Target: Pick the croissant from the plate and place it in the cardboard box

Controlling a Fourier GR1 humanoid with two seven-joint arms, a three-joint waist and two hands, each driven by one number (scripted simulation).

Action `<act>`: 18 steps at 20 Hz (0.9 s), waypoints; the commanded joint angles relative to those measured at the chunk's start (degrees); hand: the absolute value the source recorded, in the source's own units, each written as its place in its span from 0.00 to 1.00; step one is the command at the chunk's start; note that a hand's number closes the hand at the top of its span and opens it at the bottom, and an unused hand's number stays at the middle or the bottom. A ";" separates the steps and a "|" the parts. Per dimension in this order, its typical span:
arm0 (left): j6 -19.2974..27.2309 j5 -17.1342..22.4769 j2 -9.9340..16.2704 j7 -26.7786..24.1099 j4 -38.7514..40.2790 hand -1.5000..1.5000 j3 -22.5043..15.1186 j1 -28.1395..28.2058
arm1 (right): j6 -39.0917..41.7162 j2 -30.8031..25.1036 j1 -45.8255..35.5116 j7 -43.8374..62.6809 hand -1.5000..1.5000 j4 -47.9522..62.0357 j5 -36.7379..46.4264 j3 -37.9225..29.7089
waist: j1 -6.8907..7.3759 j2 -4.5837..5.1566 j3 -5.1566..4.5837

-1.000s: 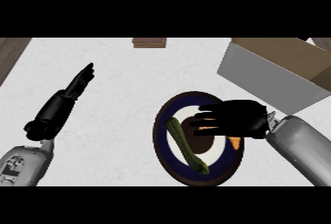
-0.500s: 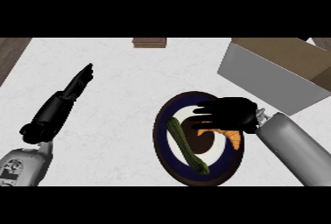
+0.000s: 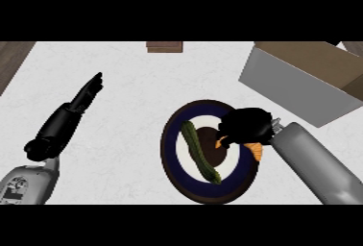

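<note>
The orange croissant (image 3: 257, 152) lies on the right side of a dark-rimmed plate (image 3: 172, 158), mostly hidden under my right hand (image 3: 245, 126). That hand is curled down over it, and orange ends poke out on both sides below the fingers. A long green cucumber (image 3: 199, 153) lies on the plate just left of the hand. The open cardboard box (image 3: 303, 77) stands at the back right, a short way beyond the hand. My left hand (image 3: 89, 91) rests on the counter at the left with straight fingers, holding nothing.
A small brown block (image 3: 164, 46) sits at the counter's far edge in the middle. The counter's left edge (image 3: 13, 72) runs diagonally at the upper left. White counter top (image 3: 135, 115) lies between my left arm and the plate.
My right hand's spread fingers have curled in over the croissant, bunching the hand on the plate's right side. The left arm has stayed where it was.
</note>
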 commanded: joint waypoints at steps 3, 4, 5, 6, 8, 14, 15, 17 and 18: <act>-1.50 -0.26 -0.41 2.02 0.50 0.50 1.66 -1.61 | -5.63 0.77 2.24 -6.99 1.00 -0.18 -0.51 -2.65 | -0.44 0.11 0.05; -0.90 -1.04 -1.39 2.14 -1.26 0.50 0.57 -0.51 | -6.25 3.28 1.88 -5.79 1.00 0.63 0.29 -2.14 | -0.26 0.10 0.06; -1.62 -0.22 -0.98 1.23 1.90 0.50 2.22 -2.66 | -5.15 2.71 1.68 -7.23 1.00 -1.24 -0.65 -2.57 | -0.50 0.11 0.04; -2.81 -0.01 0.46 1.17 -0.83 0.50 2.27 0.30 | -3.07 5.92 1.44 -0.28 1.00 2.84 -1.07 -5.37 | -0.12 0.11 0.05; -0.28 -1.76 -1.38 1.69 0.30 0.50 0.42 -1.02 | 3.00 12.65 2.09 14.42 1.00 3.93 -2.48 -8.56 | -0.39 0.16 0.04; -1.20 -0.88 -1.38 0.12 1.05 0.50 0.87 -0.72 | 5.33 22.80 1.43 41.40 1.00 2.40 -7.45 -16.65 | 0.17 0.08 0.02; -2.25 0.70 -0.38 2.18 -0.53 0.50 2.05 -1.16 | 3.90 22.89 1.33 44.12 1.00 0.16 -9.25 -16.14 | 0.57 -0.16 0.07; -1.15 -1.17 -1.76 1.30 0.32 0.50 0.67 -1.04 | 0.47 23.02 -1.51 48.09 1.00 -1.87 -10.38 -14.79 | 0.45 0.02 0.05; -1.42 -0.97 -1.45 1.62 2.03 0.50 1.42 -2.50 | 1.04 23.07 -0.82 51.37 1.00 -6.72 -12.54 -11.33 | -0.02 -0.12 0.03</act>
